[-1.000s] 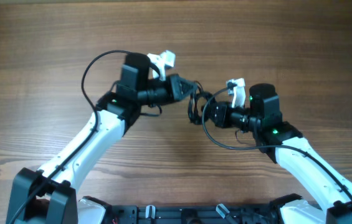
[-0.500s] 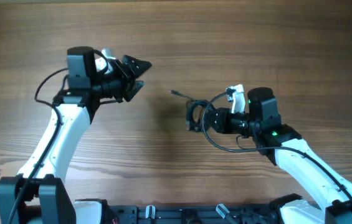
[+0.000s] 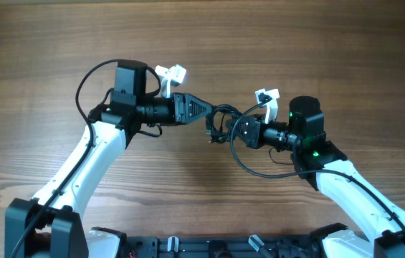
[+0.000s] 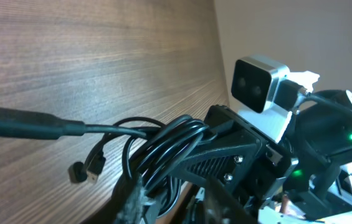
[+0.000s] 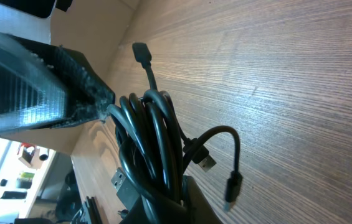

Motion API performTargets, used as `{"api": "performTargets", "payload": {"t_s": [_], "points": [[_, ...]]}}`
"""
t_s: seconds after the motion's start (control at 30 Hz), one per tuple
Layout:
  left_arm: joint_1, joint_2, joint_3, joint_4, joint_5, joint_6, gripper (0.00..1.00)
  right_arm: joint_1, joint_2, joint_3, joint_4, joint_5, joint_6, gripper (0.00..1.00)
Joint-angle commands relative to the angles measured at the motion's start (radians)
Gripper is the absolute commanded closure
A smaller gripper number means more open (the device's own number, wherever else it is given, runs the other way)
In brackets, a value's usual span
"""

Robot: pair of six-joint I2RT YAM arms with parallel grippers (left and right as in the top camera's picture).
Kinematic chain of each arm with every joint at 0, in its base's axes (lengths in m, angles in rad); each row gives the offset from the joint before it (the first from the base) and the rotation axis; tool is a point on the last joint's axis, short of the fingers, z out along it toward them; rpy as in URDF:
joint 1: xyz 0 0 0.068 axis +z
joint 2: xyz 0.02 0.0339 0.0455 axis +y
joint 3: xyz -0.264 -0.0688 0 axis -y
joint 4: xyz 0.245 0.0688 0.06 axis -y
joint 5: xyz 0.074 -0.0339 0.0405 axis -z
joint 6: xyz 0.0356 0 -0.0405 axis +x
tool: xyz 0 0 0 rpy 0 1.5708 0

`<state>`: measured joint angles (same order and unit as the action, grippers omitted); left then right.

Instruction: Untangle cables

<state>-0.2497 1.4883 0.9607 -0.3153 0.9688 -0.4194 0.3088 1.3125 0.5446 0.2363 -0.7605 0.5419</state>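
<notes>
The cables (image 3: 220, 126) hung knotted above the desk (image 3: 331, 43), midway between its left and right edges, your right hand (image 3: 232, 132) clamped on the bundle. Your left hand (image 3: 208, 113), wide open near the left edge a moment before, swung back and was closing on a strand, so another pull looked ready.

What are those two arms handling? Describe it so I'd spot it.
On the wooden table, find where the two white arms meet. Between the left pincer and right pincer sit the cables: a small bundle of thin black cords with tiny plugs, much thinner than the leads looping along each arm.
</notes>
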Motion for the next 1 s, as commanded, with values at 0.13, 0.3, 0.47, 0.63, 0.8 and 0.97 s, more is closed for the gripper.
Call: {"api": "performTargets", "payload": {"t_s": [0.13,0.3,0.47,0.63,0.8,0.97], "points": [[-0.002,-0.016,0.006,-0.091,-0.055,0.031,0.71,0.002,0.006,0.005,0.018,-0.008,0.001,0.96],[-0.021,-0.016,0.006,-0.094,-0.101,0.030,0.77,0.002,0.006,0.005,0.018,-0.008,0.008,0.96],[-0.089,-0.016,0.006,-0.093,-0.319,-0.083,0.82,0.002,0.006,0.005,0.017,-0.045,0.008,0.96],[-0.136,-0.016,0.006,-0.050,-0.361,-0.113,0.87,0.002,0.006,0.005,0.016,-0.054,0.007,0.96],[-0.185,-0.010,0.006,-0.048,-0.395,-0.113,0.96,0.002,0.006,0.005,0.015,-0.056,0.007,0.96],[-0.227,0.027,0.006,-0.048,-0.421,-0.114,0.91,0.002,0.006,0.005,0.016,-0.073,0.007,0.96]]}}
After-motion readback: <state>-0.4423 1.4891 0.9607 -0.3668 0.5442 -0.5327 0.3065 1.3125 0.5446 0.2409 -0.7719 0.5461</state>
